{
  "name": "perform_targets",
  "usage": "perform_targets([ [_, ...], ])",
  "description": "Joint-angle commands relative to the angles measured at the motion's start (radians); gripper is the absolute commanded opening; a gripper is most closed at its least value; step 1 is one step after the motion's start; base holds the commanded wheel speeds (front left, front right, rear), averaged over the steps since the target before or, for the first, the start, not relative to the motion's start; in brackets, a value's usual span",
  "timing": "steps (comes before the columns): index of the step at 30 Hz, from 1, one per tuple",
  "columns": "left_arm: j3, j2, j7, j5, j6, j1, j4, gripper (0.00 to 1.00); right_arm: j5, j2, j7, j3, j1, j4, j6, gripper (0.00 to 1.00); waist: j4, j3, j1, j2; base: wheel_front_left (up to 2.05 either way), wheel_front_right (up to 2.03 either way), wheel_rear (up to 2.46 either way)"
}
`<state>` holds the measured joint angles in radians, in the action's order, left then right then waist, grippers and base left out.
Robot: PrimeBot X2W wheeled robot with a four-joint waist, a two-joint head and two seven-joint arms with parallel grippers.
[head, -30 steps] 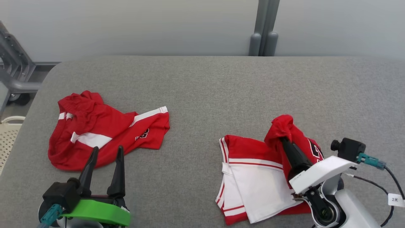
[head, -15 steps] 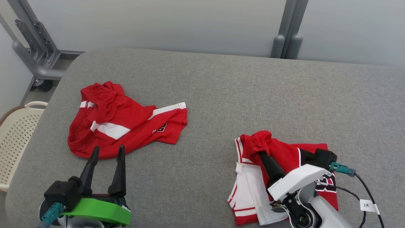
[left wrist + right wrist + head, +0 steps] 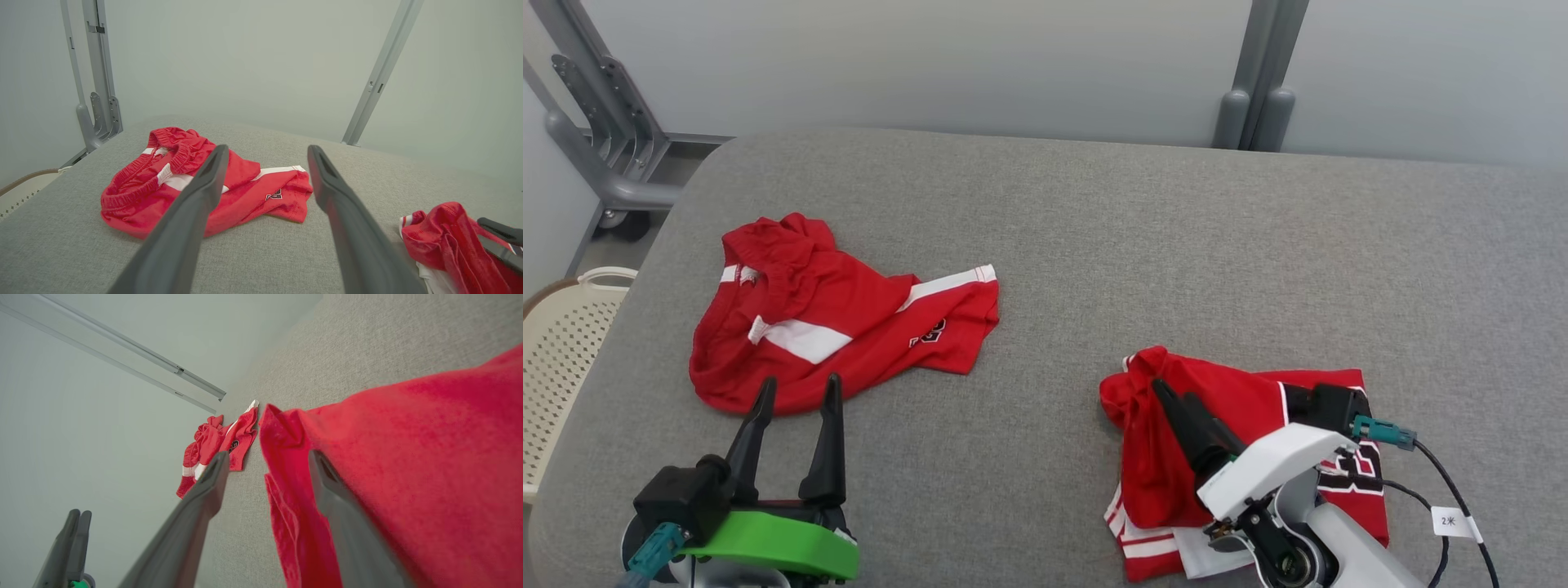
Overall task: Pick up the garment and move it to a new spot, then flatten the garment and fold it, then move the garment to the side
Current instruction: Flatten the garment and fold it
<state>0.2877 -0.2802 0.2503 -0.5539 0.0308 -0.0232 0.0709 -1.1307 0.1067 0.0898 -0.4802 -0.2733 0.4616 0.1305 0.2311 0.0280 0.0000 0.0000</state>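
R gripper (image 3: pixel 1172 392): fingers spread wide, clamping nothing. They lie low on the garment (image 3: pixel 1250 392), tips at its bunched left edge. I read that as a fold-over, since a red flap lies doubled across the white panel. The garment sits front-right on the grey pad (image 3: pixel 1094 245). It's thin red jersey knit w/ white striped trim and a black logo; limp, rumples easily. L gripper (image 3: pixel 799 381): wide open too, empty, parked just short of the 2nd red shorts (image 3: pixel 849 327), which are crumpled w/ a gathered elastic waist.
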Motion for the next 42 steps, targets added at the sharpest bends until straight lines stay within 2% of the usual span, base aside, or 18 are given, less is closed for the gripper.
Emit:
perform_targets([
  [1,-0.003,-0.008,0.005,-0.003,0.003,-0.010,0.000,1.00,-0.017,0.010,0.008,-0.005,-0.010,-0.018,0.000,1.00,-0.004,0.000,0.0000,0.0000,0.00,0.00,0.00],
  [9,-0.004,-0.010,0.006,-0.005,0.007,-0.002,-0.004,1.00,-0.054,0.083,0.017,-0.024,0.008,-0.147,0.000,1.00,-0.022,-0.005,0.0000,0.0000,0.00,0.00,0.00],
  [15,-0.008,-0.010,0.008,-0.003,0.013,0.015,-0.011,1.00,-0.025,0.179,0.046,0.008,0.033,-0.255,0.000,1.00,-0.047,-0.014,0.0000,0.0000,0.00,0.00,0.00],
  [16,-0.008,-0.010,0.008,-0.003,0.013,0.015,-0.011,1.00,-0.025,0.179,0.046,0.008,0.033,-0.255,0.000,1.00,-0.047,-0.014,0.0000,0.0000,0.00,0.00,0.00],
  [19,-0.006,-0.006,0.009,-0.003,0.014,0.022,-0.013,1.00,0.017,0.229,0.069,0.046,0.053,-0.272,0.000,1.00,-0.060,-0.022,0.0000,0.0000,0.00,0.00,0.00],
  [26,-0.007,0.000,0.012,-0.004,0.013,0.035,-0.015,1.00,0.123,0.285,0.093,0.140,0.110,-0.295,0.000,1.00,-0.087,-0.031,0.0000,0.0000,0.00,0.00,0.00],
  [33,-0.008,0.004,0.015,-0.001,0.014,0.040,-0.018,1.00,0.332,0.282,0.115,0.253,0.171,-0.294,0.000,1.00,-0.108,-0.037,0.0000,0.0000,0.00,0.00,0.00],
  [42,-0.016,0.016,0.016,0.002,0.009,0.046,-0.020,1.00,0.571,0.181,0.095,0.394,0.266,-0.331,0.000,1.00,-0.115,-0.039,0.0000,0.0000,0.00,0.00,0.00],
])
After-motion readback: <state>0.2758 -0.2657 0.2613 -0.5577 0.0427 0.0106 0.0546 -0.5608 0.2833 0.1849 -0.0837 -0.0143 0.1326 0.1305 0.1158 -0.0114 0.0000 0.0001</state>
